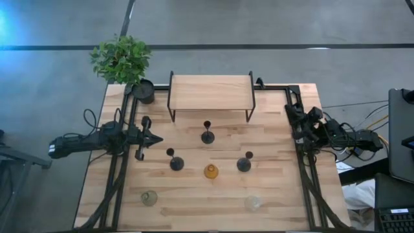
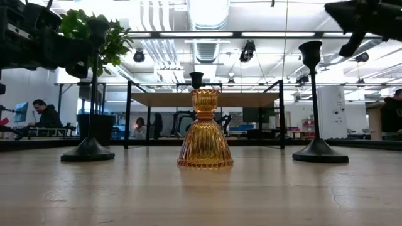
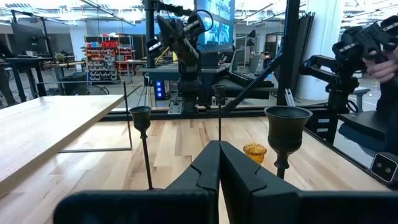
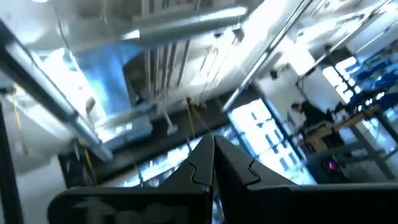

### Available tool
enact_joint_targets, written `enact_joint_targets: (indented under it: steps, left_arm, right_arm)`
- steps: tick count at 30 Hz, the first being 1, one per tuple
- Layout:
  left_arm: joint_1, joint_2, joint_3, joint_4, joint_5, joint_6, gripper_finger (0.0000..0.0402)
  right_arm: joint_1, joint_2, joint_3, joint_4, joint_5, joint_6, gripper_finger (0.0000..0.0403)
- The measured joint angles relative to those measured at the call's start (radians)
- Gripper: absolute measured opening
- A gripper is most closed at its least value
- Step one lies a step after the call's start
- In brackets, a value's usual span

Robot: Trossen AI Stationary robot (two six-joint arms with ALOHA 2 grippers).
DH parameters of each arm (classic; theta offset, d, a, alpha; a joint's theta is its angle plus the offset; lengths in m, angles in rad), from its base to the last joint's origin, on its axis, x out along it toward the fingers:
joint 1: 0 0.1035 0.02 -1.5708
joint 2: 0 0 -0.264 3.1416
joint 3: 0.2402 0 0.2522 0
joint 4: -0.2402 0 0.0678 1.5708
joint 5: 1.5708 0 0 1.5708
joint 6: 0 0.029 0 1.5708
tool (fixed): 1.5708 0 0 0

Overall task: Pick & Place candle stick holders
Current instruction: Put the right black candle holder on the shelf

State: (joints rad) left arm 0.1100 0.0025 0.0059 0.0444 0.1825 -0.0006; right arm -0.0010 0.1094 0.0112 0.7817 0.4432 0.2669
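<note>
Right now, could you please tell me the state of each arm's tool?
Left tool: closed, holding nothing, at the table's left side.
Right tool: closed, holding nothing, moving above the table's right edge.

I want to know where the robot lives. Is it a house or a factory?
Neither, probably a robot lab or workshop. Two robot arms flank a wooden table, people work at desks behind, and bare pipes and strip lights run along the ceiling.
</note>
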Motion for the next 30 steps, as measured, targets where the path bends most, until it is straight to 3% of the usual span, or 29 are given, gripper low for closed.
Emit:
enact_joint_targets:
  steps: [8,14,19,25,27,30]
  left_arm:
    - [0.000,0.000,0.000,0.000,0.000,0.000,0.0014]
    - [0.000,0.000,0.000,0.000,0.000,0.000,0.0014]
    - [0.000,0.000,0.000,0.000,0.000,0.000,0.0014]
    - [0.000,0.000,0.000,0.000,0.000,0.000,0.0014]
    - [0.000,0.000,0.000,0.000,0.000,0.000,0.0014]
    - [0.000,0.000,0.000,0.000,0.000,0.000,0.0014]
  right_arm:
    - [0.001,0.082,0.122,-0.187,-0.008,-0.185,0.0008]
    - [0.004,0.217,0.401,-0.607,-0.055,-0.218,0.0008]
    - [0.011,0.402,0.657,-0.873,-0.015,-0.179,0.0008]
    - [0.032,0.656,0.904,-0.998,0.008,-0.249,0.0008]
    - [0.032,0.744,0.965,-1.029,0.056,-0.253,0.0008]
    - [0.031,0.859,1.074,-1.058,0.172,-0.134,0.0008]
